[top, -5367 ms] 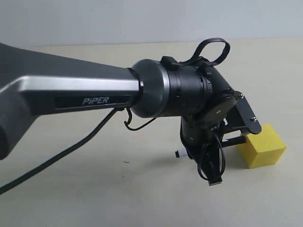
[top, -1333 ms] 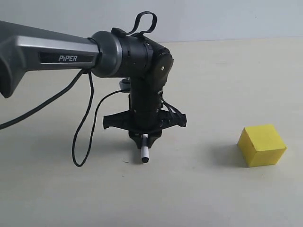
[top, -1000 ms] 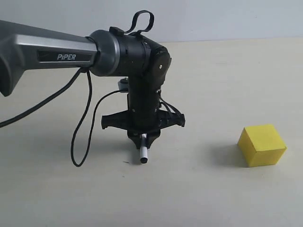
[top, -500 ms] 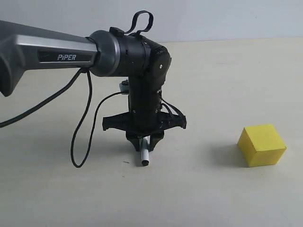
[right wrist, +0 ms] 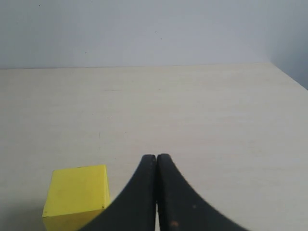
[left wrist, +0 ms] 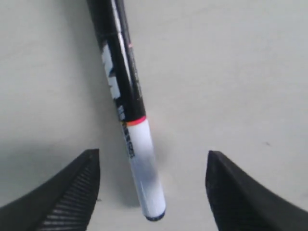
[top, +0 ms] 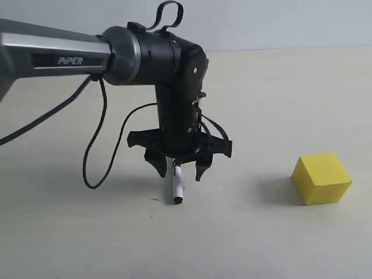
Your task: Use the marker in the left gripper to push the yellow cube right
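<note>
Left gripper [top: 181,174] points straight down, fingers [top: 200,171] spread wide, holding nothing
The arm [top: 52,49] reaches in from 9 o'clock, wrist [top: 160,55] bent downward; the marker [top: 177,189] lies between the fingers, touching neither. The yellow cube [top: 321,178] sits well apart at 3 o'clock. Right gripper [right wrist: 156,159] is closed, empty

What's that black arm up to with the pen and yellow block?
The left tool hangs over the table with its jaws spread wide. The marker lies on the table between them, touching neither. The yellow cube sits well off to the right, clear of both. The right tool is shut and empty, near the cube.
</note>
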You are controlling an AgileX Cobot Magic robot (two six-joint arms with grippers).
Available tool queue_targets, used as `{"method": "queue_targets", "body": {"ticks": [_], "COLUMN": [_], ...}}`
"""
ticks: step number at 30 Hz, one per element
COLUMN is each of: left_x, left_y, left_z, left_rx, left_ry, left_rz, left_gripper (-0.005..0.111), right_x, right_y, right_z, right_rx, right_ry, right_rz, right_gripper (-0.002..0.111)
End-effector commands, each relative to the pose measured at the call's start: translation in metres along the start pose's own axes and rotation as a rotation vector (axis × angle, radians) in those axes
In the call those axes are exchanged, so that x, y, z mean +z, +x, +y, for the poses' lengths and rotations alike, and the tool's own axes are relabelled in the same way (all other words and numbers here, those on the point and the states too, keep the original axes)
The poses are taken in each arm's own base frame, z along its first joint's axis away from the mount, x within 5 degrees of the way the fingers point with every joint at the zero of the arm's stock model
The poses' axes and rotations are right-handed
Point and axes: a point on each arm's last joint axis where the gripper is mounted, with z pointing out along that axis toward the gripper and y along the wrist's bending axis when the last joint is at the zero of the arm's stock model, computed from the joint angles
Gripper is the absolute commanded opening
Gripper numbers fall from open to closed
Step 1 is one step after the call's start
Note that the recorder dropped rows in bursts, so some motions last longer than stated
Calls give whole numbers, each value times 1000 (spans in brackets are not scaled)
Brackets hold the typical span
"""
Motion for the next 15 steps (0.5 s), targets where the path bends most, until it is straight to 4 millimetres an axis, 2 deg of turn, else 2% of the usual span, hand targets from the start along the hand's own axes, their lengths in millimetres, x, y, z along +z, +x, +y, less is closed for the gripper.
{"method": "queue_targets", "body": {"ticks": [1,5,6,7,8,10,15], "left_x": [-58,-118,-126,-137,-141,-153,-155], "left_y": [5,14,15,18,19,19,19], "left_z": [0,3,3,4,5,5,5], "left_rx": [125,258,281,303,310,323,360], "left_ry": [90,177,186,202,208,230,264], "left_rz": [-129,-316,-342,-382,-398,-455,-555], "left_gripper": [62,61,59,49,41,3,0], "right_x": [0,0,0,0,0,0,0], "right_y": [1,1,1,1,1,1,1], "right_z": [0,0,0,0,0,0,0], "right_rx": [-8,-8,-8,-8,-8,-8,-8], "right_ry": [8,8,8,8,8,8,8], "right_rz": [-8,-8,-8,-8,-8,-8,-8], "right_gripper": [0,0,0,0,0,0,0]}}
